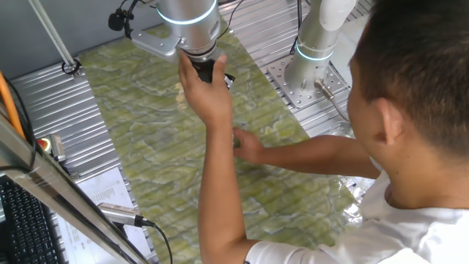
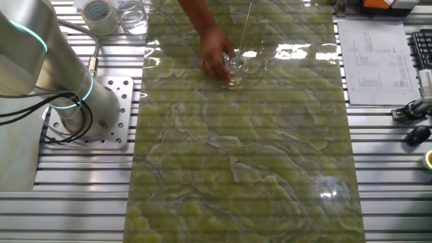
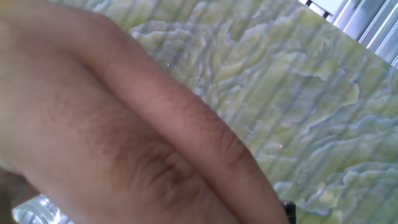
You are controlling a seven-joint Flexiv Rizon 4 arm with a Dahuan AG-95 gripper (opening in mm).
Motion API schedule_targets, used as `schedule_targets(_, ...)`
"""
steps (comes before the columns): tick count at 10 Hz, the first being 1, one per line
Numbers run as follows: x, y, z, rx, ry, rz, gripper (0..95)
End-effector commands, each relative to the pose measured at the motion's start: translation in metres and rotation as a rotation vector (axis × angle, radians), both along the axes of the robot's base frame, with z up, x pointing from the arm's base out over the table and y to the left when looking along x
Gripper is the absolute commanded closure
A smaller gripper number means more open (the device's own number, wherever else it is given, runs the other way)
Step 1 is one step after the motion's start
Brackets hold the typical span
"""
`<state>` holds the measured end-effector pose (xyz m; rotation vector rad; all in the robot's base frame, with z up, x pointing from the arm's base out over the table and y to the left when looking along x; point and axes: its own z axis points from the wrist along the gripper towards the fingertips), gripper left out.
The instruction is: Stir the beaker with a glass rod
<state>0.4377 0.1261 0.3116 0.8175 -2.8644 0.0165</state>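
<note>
The beaker [image 2: 234, 65] is a small clear glass on the green marbled mat [image 2: 243, 155], with a person's hand [image 2: 216, 52] around its left side. The glass rod [image 2: 246, 30] runs as a thin clear line from the top edge down into the beaker. My gripper [image 1: 207, 73] hangs over the far part of the mat, and the person's other hand [image 1: 209, 95] wraps over its fingers and hides them. In the hand view that hand [image 3: 124, 137] fills most of the picture. A bit of clear glass [image 3: 34, 211] shows at the lower left corner.
A roll of tape [image 2: 100, 15] and a larger clear vessel [image 2: 131, 15] stand off the mat at the far left. An arm's base [image 2: 101, 108] is bolted left of the mat. Papers [image 2: 378, 54] lie to the right. The person's head and shoulder [image 1: 418, 110] lean in.
</note>
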Motion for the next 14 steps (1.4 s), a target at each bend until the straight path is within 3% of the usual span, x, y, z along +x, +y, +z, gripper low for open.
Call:
schedule_targets(1,-0.0009,-0.0008,-0.0002,0.0,0.009,-0.007,95.0)
schedule_targets(6,-0.0021,-0.002,-0.0014,-0.031,0.014,0.011,95.0)
schedule_targets(10,-0.0021,-0.002,-0.0014,-0.012,-0.009,0.01,95.0)
schedule_targets(13,-0.0019,-0.0017,-0.0021,-0.017,0.047,0.004,95.0)
schedule_targets(14,-0.002,-0.0018,-0.0022,-0.02,0.048,0.012,95.0)
